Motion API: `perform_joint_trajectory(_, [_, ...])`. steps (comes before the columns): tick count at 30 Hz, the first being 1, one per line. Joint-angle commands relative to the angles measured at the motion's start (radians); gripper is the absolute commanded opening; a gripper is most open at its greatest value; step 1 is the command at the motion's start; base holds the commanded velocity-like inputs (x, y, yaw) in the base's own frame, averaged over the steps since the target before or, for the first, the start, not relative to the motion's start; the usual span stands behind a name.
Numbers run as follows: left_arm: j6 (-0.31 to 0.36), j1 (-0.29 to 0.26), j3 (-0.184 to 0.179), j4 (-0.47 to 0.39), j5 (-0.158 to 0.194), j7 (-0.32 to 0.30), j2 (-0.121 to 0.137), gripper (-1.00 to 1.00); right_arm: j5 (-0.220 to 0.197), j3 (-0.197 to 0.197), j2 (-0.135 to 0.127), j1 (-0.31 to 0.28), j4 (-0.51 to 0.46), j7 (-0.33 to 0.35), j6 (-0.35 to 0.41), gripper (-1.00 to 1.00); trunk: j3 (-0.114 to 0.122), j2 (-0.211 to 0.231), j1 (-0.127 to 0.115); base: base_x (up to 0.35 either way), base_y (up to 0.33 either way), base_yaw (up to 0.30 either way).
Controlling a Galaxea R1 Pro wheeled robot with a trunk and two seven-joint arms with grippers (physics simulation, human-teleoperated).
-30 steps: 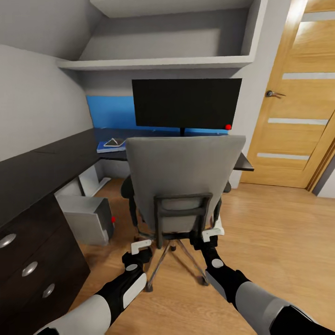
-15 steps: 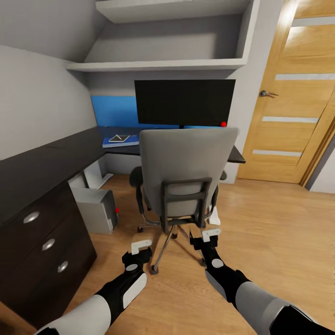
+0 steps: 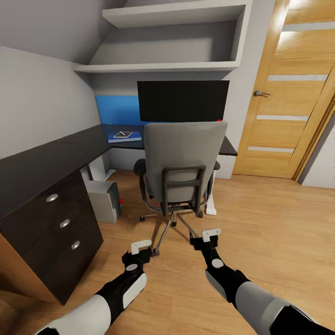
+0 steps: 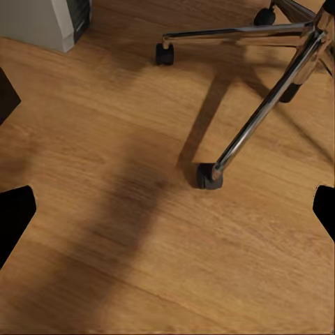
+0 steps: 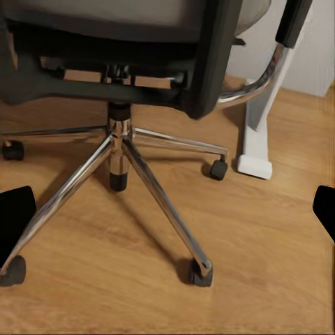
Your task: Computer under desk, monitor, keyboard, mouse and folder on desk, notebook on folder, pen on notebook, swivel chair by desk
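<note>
The grey swivel chair (image 3: 184, 160) stands with its back to me, pushed in at the black L-shaped desk (image 3: 56, 156). On the desk behind it stands the wide black monitor (image 3: 183, 100). To the chair's left the blue folder (image 3: 124, 137) lies on the desk with the pale notebook (image 3: 122, 134) on top; the pen is too small to make out. The light-grey computer (image 3: 106, 201) sits on the floor under the desk. The chair hides the keyboard and mouse. My left gripper (image 3: 141, 246) and right gripper (image 3: 210, 234) hang open over the floor, short of the chair's chrome base (image 5: 118, 136), holding nothing.
Black drawers with silver knobs (image 3: 64, 223) stand close on my left. A wooden door (image 3: 284, 102) is at the right, and grey shelves (image 3: 167, 65) hang above the monitor. A white desk leg (image 5: 257, 139) stands beside the chair's castors (image 4: 208, 176). Wooden floor stretches to the right.
The whole view has drawn back from the desk, so the chair now looks smaller and farther from both grippers. The grippers keep the same pose and stay open.
</note>
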Motion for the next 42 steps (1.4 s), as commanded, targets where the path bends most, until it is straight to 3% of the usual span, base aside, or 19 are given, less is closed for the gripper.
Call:
perform_joint_trajectory(1, [-0.007, -0.001, -0.008, 0.000, 0.011, 0.006, 0.001, 1.00, -0.007, 0.008, -0.001, -0.001, 0.001, -0.006, -0.003, 1.00, -0.001, 0.000, -0.001, -0.335, 0.000, 0.000])
perform_joint_trajectory(10, [-0.007, -0.001, -0.009, 0.000, 0.010, 0.006, -0.001, 1.00, -0.009, 0.008, 0.000, -0.001, 0.001, -0.008, -0.002, 1.00, -0.001, 0.000, -0.001, -0.217, 0.000, 0.000])
perform_joint_trajectory(23, [-0.009, -0.001, -0.008, 0.000, 0.013, 0.007, 0.000, 1.00, -0.013, 0.003, -0.005, -0.001, 0.007, -0.013, -0.002, 1.00, 0.040, 0.091, -0.051, -0.009, 0.000, 0.000])
perform_joint_trajectory(24, [-0.018, -0.001, -0.012, 0.086, 0.013, 0.001, -0.002, 1.00, -0.031, 0.001, -0.006, -0.001, 0.137, -0.015, -0.100, 1.00, 0.043, 0.098, -0.054, 0.000, 0.000, 0.000])
perform_joint_trajectory(29, [-0.082, -0.001, -0.013, 0.164, 0.014, -0.002, -0.002, 1.00, -0.054, 0.003, -0.002, 0.003, 0.266, -0.020, -0.255, 1.00, 0.059, 0.133, -0.074, 0.000, 0.000, 0.000])
perform_joint_trajectory(32, [-0.140, 0.000, -0.013, 0.232, 0.014, -0.005, -0.002, 1.00, -0.062, 0.002, -0.003, 0.054, 0.302, -0.020, -0.303, 1.00, 0.068, 0.154, -0.085, 0.000, 0.000, 0.000])
perform_joint_trajectory(37, [-0.176, 0.007, -0.013, 0.312, 0.014, -0.021, -0.002, 1.00, -0.089, 0.002, -0.003, 0.139, 0.315, -0.020, -0.348, 1.00, 0.084, 0.189, -0.104, 0.000, 0.000, 0.000])
perform_joint_trajectory(39, [-0.183, 0.030, -0.011, 0.397, 0.016, -0.083, -0.003, 1.00, -0.120, 0.002, -0.005, 0.196, 0.318, -0.021, -0.425, 1.00, 0.090, 0.203, -0.112, 0.000, 0.000, 0.000])
perform_joint_trajectory(42, [-0.185, 0.072, -0.008, 0.443, 0.043, -0.153, -0.002, 1.00, -0.132, 0.000, -0.007, 0.240, 0.318, -0.022, -0.468, 1.00, 0.099, 0.224, -0.123, 0.000, 0.000, 0.000])
